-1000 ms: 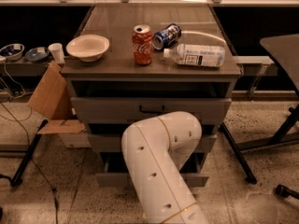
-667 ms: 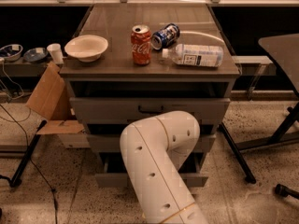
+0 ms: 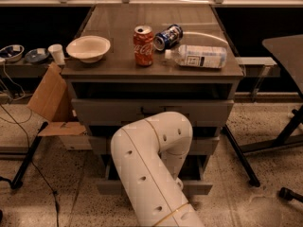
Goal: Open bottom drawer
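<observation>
The grey cabinet has three drawers. The bottom drawer [image 3: 200, 188] shows as a low grey front near the floor. It stands out in front of the mid drawer [image 3: 210, 145] and top drawer [image 3: 104, 111], with a dark gap [image 3: 196, 168] behind it. Its handle is hidden. My white arm [image 3: 151, 164] bends down in front of the cabinet's middle and covers the drawer's centre. My gripper is hidden behind the arm, down at the bottom drawer's front.
On the cabinet top [image 3: 109, 22] are a white bowl [image 3: 87, 48], an upright red can [image 3: 143, 45], a lying blue can [image 3: 168, 36] and a lying plastic bottle [image 3: 199, 56]. Cardboard [image 3: 49, 98] leans at the left. Table legs [image 3: 241, 160] stand at the right.
The arm holds nearly the same pose. The bottom drawer's front seems slightly nearer to me than before.
</observation>
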You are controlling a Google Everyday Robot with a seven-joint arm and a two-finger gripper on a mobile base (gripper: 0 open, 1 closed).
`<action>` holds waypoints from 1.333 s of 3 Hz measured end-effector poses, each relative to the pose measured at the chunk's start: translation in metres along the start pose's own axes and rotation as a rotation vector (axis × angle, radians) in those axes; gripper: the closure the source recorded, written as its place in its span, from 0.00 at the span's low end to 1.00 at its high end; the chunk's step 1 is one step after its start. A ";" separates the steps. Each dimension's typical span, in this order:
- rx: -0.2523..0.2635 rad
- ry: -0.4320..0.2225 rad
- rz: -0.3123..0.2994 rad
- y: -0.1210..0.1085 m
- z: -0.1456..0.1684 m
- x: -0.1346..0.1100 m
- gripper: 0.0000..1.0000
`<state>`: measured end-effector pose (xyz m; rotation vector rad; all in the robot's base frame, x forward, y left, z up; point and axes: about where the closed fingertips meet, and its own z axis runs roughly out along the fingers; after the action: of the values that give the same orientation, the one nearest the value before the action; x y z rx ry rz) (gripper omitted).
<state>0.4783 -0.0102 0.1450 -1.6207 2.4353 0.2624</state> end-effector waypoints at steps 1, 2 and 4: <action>0.000 0.000 0.000 0.000 -0.001 0.000 0.00; 0.032 -0.015 -0.011 0.019 -0.012 0.000 0.00; -0.066 -0.122 -0.419 0.215 -0.045 -0.091 0.00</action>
<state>0.3106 0.1413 0.2198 -2.0255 1.9582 0.3614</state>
